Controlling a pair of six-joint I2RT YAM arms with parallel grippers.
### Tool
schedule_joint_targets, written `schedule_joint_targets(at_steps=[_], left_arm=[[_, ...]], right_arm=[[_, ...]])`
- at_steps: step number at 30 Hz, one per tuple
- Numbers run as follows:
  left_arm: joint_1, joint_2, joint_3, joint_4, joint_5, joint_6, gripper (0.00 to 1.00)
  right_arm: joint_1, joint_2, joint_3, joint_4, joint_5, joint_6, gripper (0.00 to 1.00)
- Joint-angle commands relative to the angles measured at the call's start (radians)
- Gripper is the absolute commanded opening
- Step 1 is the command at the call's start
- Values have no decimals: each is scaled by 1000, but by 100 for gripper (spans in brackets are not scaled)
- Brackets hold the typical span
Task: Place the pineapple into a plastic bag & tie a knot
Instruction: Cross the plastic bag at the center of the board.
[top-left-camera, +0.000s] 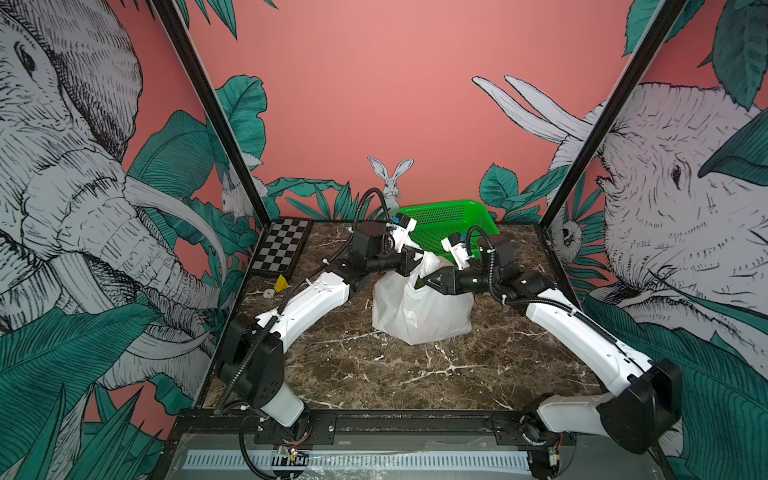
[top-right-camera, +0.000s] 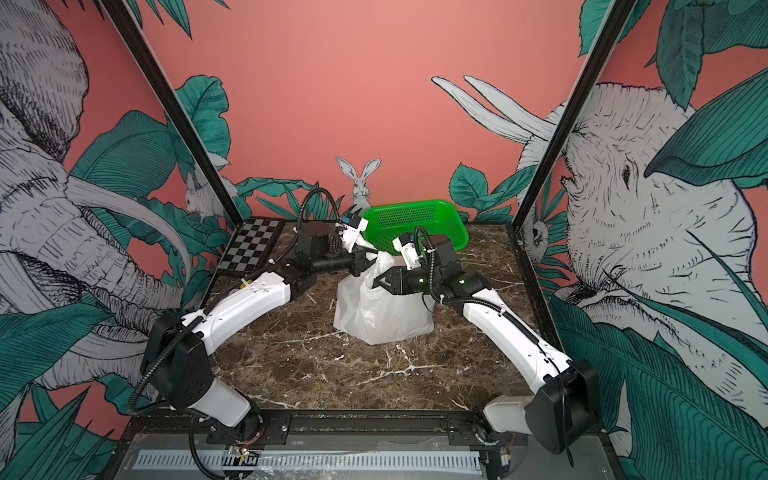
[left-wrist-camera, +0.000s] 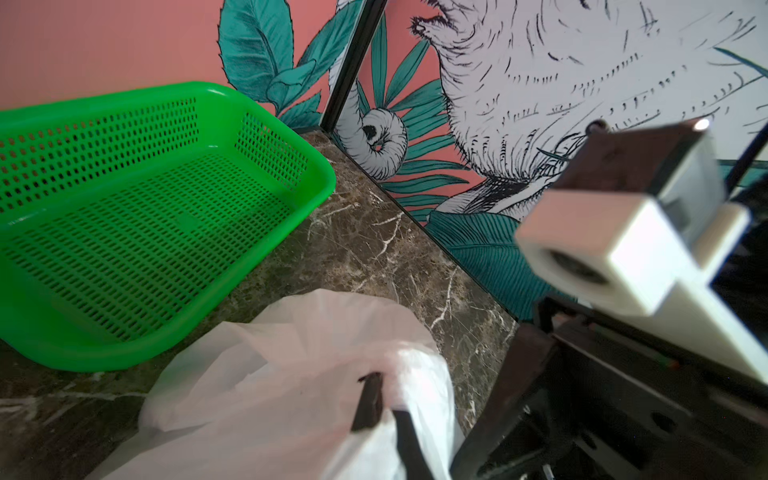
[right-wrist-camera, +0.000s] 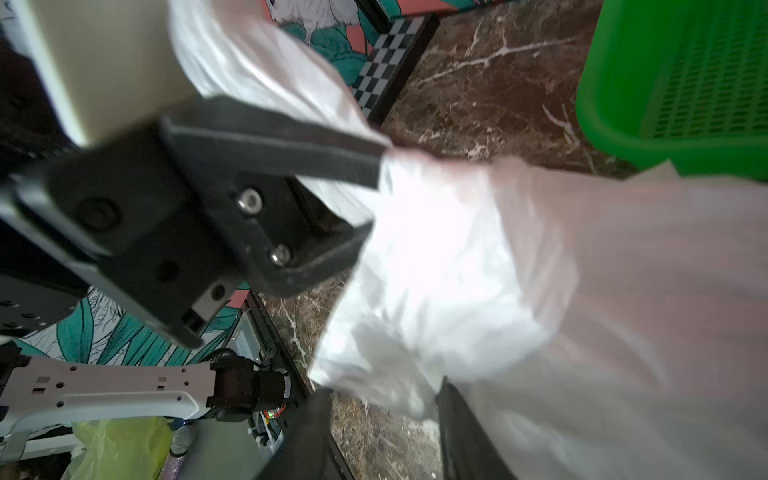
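Note:
The white plastic bag (top-left-camera: 419, 307) (top-right-camera: 382, 307) stands bulging in the middle of the marble table, its top drawn up into a peak. My left gripper (top-left-camera: 419, 259) (left-wrist-camera: 384, 411) is shut on the bunched film at that peak. My right gripper (top-left-camera: 417, 284) (right-wrist-camera: 382, 411) is just below and to the right of it. Its jaws are apart, the table shows between them, and one finger (right-wrist-camera: 457, 432) lies against the bag (right-wrist-camera: 457, 249). The pineapple is hidden. I cannot make out a knot in the crumpled top.
A green perforated basket (top-left-camera: 449, 220) (left-wrist-camera: 145, 208) leans at the back, right behind the bag. A small chessboard (top-left-camera: 282, 249) lies in the back left corner, with a yellow tag (top-left-camera: 281, 284) in front of it. Patterned walls close three sides.

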Motion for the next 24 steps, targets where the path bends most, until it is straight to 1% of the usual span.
schedule_joint_targets(at_steps=[1, 4, 8, 10, 12, 13, 16, 18, 21, 24], left_arm=[[3, -72, -16, 69, -29, 52, 0], [3, -77, -31, 85, -22, 70, 0], [3, -75, -31, 82, -3, 99, 0], [3, -75, -29, 80, 9, 109, 0], [3, -75, -27, 74, 19, 120, 0], [3, -75, -28, 75, 23, 122, 0], [3, -76, -29, 74, 31, 126, 0], [3, -76, -30, 73, 30, 126, 0], [3, -74, -33, 78, 30, 124, 0], [3, -74, -30, 80, 31, 125, 0]], right_arm=[[-21, -73, 4, -64, 1, -8, 56], [-83, -143, 7, -60, -28, 19, 58], [-208, -221, 11, -6, -65, 74, 58], [-257, -225, 23, 41, -70, 109, 58], [-284, -198, 44, 90, -54, 149, 57], [-284, -170, 59, 107, -41, 170, 57], [-278, -48, 141, 135, -75, 201, 57], [-256, 7, 205, 179, -101, 224, 60], [-202, 51, 267, 119, -105, 182, 63], [-167, 43, 239, 110, -105, 167, 64]])
